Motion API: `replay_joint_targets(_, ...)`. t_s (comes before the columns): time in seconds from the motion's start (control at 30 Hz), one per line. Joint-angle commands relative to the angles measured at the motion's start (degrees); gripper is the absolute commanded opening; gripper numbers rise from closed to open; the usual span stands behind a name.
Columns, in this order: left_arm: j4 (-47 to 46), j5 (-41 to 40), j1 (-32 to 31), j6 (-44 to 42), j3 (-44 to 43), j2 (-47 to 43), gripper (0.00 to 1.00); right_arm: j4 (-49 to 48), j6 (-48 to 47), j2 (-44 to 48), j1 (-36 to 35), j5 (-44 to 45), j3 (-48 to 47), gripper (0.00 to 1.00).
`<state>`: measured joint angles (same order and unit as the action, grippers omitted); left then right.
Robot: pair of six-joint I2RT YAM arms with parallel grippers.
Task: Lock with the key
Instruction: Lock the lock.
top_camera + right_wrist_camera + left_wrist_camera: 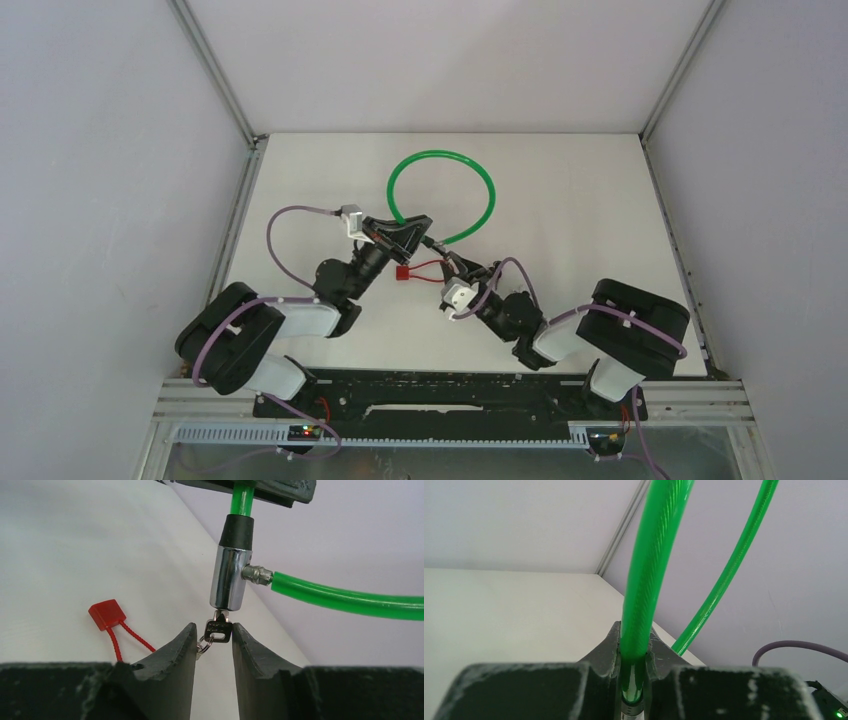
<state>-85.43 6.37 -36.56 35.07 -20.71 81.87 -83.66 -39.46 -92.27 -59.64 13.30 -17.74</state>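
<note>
Green plastic-coated cable (pixel 644 580) sits clamped in left gripper (pixel 634 645); right gripper (pixel 212 630) narrowly flanks small dark-headed key (pixel 218 629) in chrome lock cylinder (pixel 230 577), whether gripping unclear

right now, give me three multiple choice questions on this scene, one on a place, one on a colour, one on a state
1. Where is the key?
A lying loose, away from the lock
B in the end of the lock cylinder
C out of sight

2. What colour is the tag tied to the key?
A blue
B yellow
C red

3. How is the left gripper?
A shut on the green cable
B open and empty
C shut on the tag

Answers: 1 B, the right wrist view shows it seated under the chrome cylinder; 2 C, it is plainly red; 3 A, the left wrist view shows it pinching the cable.
</note>
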Motion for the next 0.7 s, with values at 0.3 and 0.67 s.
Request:
replay_joint_targets(0.3, -5.9, 0.1, -0.5, 2.2, -1.4, -0.4, 0.00, -3.9, -8.0, -3.6, -2.6, 5.1, -3.4, 0.13)
replay_joint_targets(0.67, -5.9, 1.5, -0.5, 1.3, -1.5, -0.5, 0.00, -3.7, 3.5, -0.6, 0.0, -4.9, -1.2, 0.00)
